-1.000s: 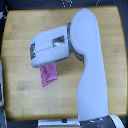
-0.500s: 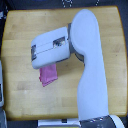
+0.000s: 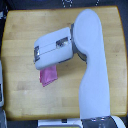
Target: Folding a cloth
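Item: pink cloth (image 3: 49, 76), folded small on wooden worktop (image 3: 20, 35), left of centre, partly under the white arm's gripper housing. Jaws hidden; state cannot be told. Likely light, limp, prone to slipping; best pinched at an exposed corner or edge.

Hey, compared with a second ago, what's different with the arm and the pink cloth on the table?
Very little. The arm may have drifted slightly, still hanging over the cloth and hiding its top part. The cloth stays folded in the same spot on the wooden table. The gripper is hidden, so no grasp or release shows.
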